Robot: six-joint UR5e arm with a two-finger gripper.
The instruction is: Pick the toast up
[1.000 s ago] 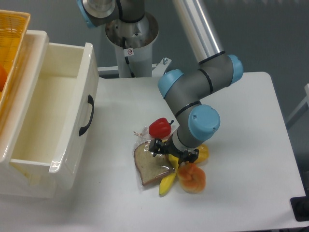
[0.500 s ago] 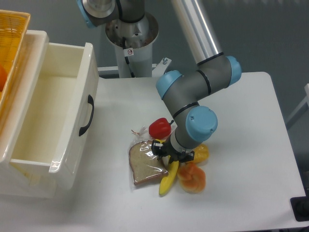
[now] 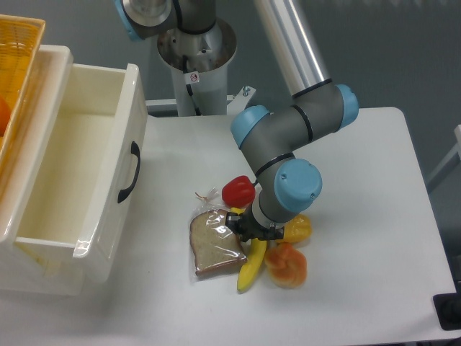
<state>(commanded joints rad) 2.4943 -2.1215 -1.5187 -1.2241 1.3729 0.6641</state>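
Note:
The toast [image 3: 212, 244], a flat brown slice with a darker crust in shiny clear plastic, lies on the white table [image 3: 360, 216] left of a banana [image 3: 252, 264]. My gripper [image 3: 241, 225] is at the toast's right edge, low over the plastic wrap and just below a red pepper [image 3: 238, 192]. I have closed the fingers at the edge of the wrap.
An orange lumpy bun [image 3: 287, 264] and a yellow-orange fruit [image 3: 299, 228] lie right of the banana. A white open bin [image 3: 68, 180] with a black handle stands at the left, a yellow basket [image 3: 16, 65] beyond it. The arm's base post [image 3: 196, 58] stands behind.
The toast has slid left and turned a little, away from the banana. The gripper and wrist have shifted slightly left along with it.

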